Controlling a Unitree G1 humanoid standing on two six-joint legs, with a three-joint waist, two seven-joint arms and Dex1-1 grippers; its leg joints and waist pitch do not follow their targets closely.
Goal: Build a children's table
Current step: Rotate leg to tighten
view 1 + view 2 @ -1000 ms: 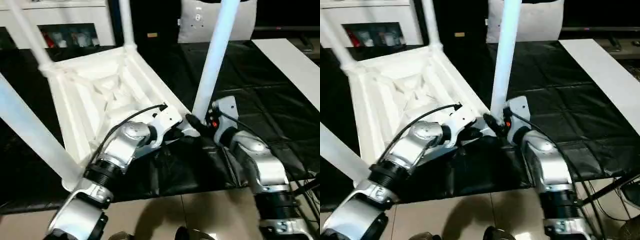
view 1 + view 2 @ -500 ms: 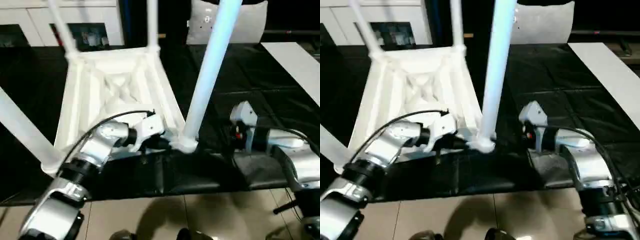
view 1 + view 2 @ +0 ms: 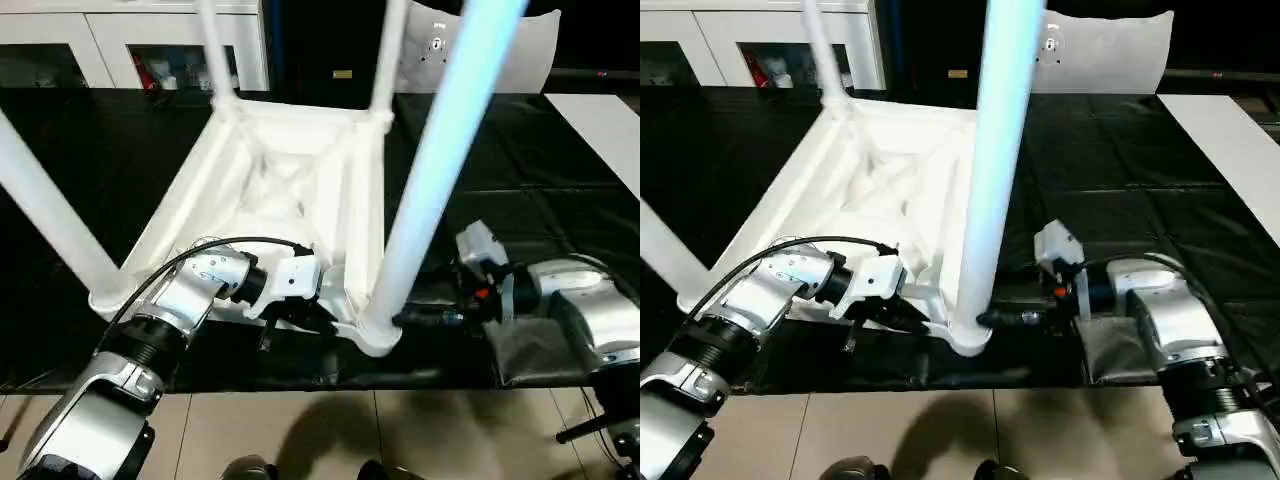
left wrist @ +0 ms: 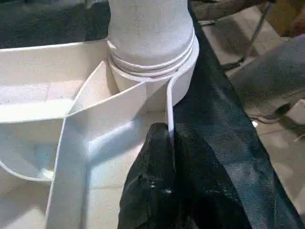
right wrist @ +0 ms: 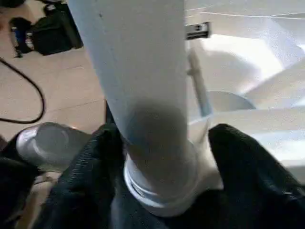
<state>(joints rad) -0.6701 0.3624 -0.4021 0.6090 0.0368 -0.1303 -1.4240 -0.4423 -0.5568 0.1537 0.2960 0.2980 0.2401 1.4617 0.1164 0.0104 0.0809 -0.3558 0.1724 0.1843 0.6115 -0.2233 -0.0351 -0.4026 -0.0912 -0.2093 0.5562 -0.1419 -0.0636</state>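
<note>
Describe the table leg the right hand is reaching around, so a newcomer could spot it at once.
Find the upside-down white table top on the black cover. Four white legs rise from its corners; go to the corner nearest the robot, on its right. That leg looms largest in the head views, with the right hand straddling its base and the left hand shut on the rim beside its socket.

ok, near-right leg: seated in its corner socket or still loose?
In the socket. The leg stands upright with its base inside the round corner socket; the right wrist view shows the same. How tightly it sits, cannot tell.
</note>
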